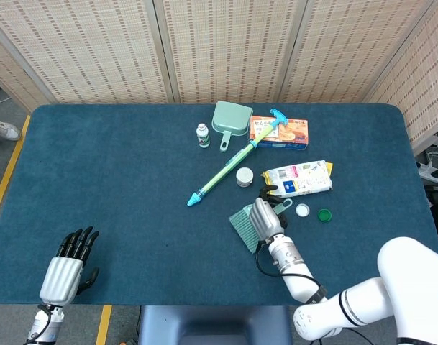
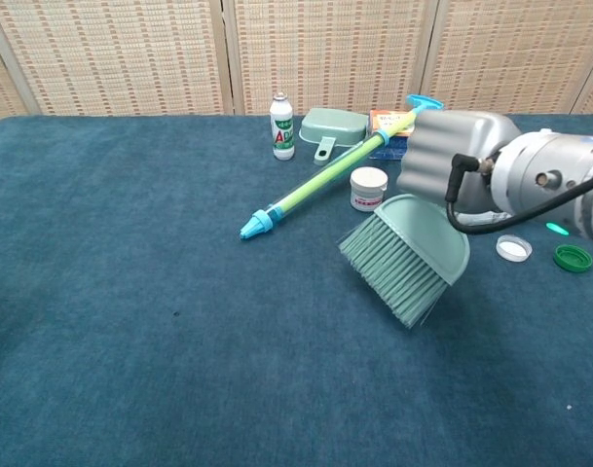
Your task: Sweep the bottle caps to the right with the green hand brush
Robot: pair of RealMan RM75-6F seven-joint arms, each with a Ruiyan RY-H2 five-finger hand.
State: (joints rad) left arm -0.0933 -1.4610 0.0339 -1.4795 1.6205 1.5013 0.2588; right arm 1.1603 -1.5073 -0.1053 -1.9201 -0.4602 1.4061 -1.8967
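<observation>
My right hand grips the green hand brush, whose bristles point down and to the left over the blue cloth. To the right of the brush lie a white bottle cap and a green bottle cap. Neither view shows any other cap; the brush and hand cover the cloth beneath them. My left hand rests near the front left corner, fingers stretched out and holding nothing.
Behind the caps lie a snack packet, a small white jar, a long green-blue tube, an orange box, a green dustpan and a small bottle.
</observation>
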